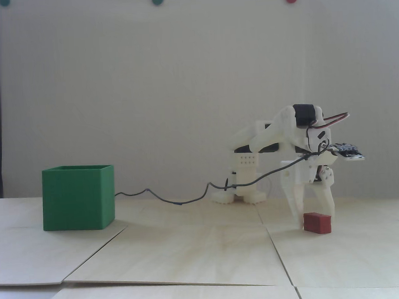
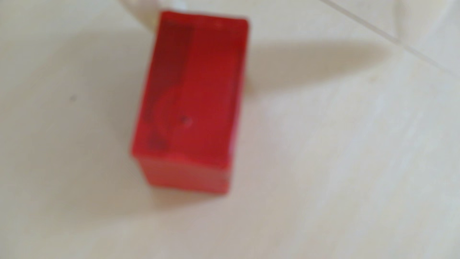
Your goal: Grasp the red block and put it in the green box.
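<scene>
Claw spread over the red block, block on the table.

We see the gripper [image 1: 314,218] pointing down with its two fingers apart, one tip beside the left end of the red block [image 1: 318,222], the other behind its right end; whether either touches it we cannot tell. The block lies flat on the pale wooden table [image 1: 199,251]. The green box [image 1: 78,197] stands well apart from the block, far to its left in the fixed view. In the wrist view the block [image 2: 191,104] fills the middle, blurred.
</scene>
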Robot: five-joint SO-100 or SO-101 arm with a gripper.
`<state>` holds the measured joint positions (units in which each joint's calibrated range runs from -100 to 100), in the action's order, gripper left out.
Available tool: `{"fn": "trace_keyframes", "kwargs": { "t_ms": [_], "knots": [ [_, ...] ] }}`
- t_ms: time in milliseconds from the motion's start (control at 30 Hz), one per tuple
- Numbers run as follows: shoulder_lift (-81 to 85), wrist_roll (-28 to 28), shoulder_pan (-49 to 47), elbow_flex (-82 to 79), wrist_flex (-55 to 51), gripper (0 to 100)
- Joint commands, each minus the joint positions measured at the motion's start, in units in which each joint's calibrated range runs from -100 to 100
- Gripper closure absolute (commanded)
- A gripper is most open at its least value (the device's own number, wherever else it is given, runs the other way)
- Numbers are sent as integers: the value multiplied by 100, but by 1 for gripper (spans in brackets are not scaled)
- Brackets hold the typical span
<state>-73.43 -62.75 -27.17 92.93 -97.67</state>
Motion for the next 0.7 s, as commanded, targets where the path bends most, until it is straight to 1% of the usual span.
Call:
{"fn": "trace_keyframes", "kwargs": {
  "t_ms": [0,233,667],
  "knots": [
    [731,29,19,290,-132,70],
    [1623,29,27,264,-157,70],
    [1710,29,91,264,-157,70]
  ]
}}
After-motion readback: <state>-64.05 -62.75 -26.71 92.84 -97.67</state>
